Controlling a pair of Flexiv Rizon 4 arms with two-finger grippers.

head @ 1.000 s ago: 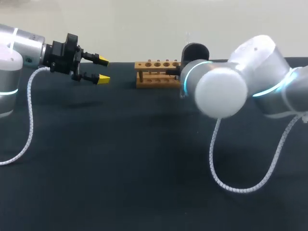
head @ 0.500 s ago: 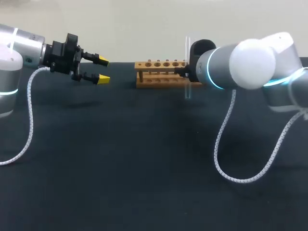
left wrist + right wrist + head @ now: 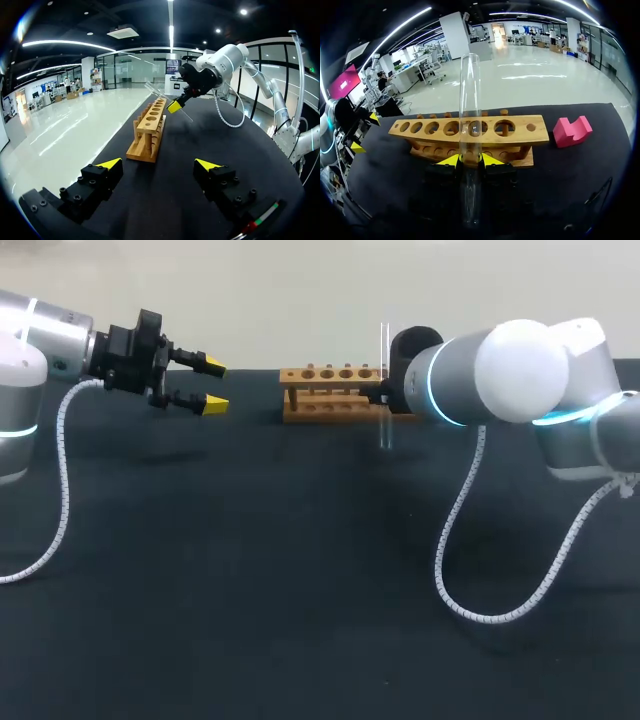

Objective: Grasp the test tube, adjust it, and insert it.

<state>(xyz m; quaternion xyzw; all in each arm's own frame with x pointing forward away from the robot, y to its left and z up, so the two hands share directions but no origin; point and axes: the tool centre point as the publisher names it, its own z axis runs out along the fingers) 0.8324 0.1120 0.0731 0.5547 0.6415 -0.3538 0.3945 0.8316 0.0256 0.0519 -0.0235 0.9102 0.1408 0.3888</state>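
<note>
Right gripper (image 3: 470,160) was clamped on the tube (image 3: 470,95) around mid-length. Tube was upright in head view, off the table, just in front of the rack (image 3: 517,136) (toward its right end). Left gripper (image 3: 208,385) hung wide open and empty, well left of rack. Pink block (image 3: 571,131) sat beside the rack.

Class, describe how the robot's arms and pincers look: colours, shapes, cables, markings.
The left arm and right arm are silver-white tubes with glowing cyan rings and white coiled cables. The black left pincer and right pincer have yellow tips.
</note>
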